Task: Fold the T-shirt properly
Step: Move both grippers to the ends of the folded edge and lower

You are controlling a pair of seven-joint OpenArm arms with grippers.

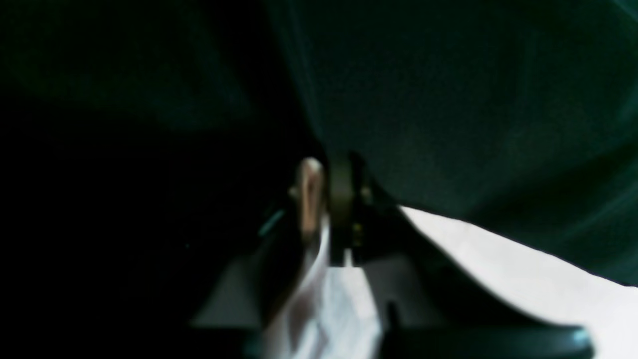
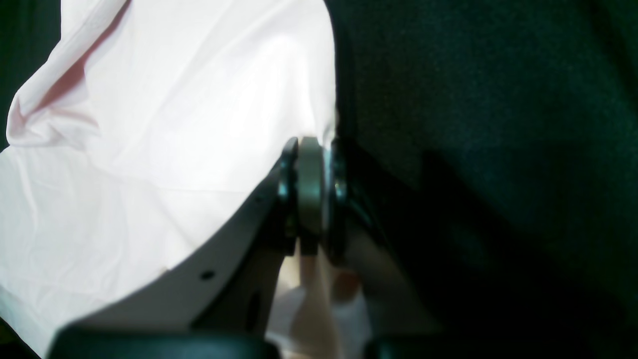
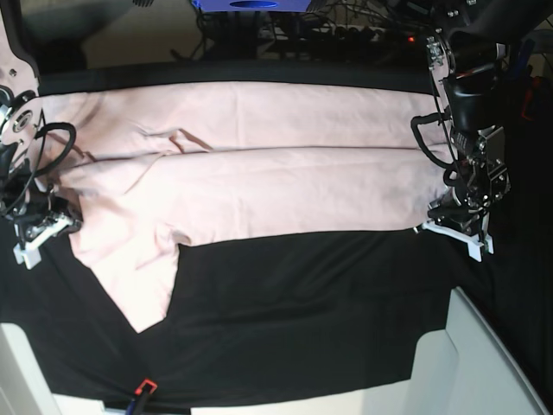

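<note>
The pale pink T-shirt (image 3: 259, 173) lies lengthwise across the black table cloth, plain side up, with a long crease along its middle and one sleeve (image 3: 138, 285) pointing toward the front. My left gripper (image 3: 454, 220) sits at the shirt's right edge. In the left wrist view my left gripper (image 1: 326, 194) is almost shut and still closing, with a strip of the pink T-shirt (image 1: 324, 299) between the jaws. My right gripper (image 3: 52, 226) is at the shirt's left edge. The right wrist view shows my right gripper (image 2: 311, 189) shut on a fold of the T-shirt (image 2: 149, 124).
The black table cloth (image 3: 302, 320) covers the table in front of the shirt. A white surface (image 3: 471, 363) cuts in at the front right. Cables and equipment (image 3: 346, 30) crowd the back edge. A small red-tipped object (image 3: 143, 386) lies at the front left.
</note>
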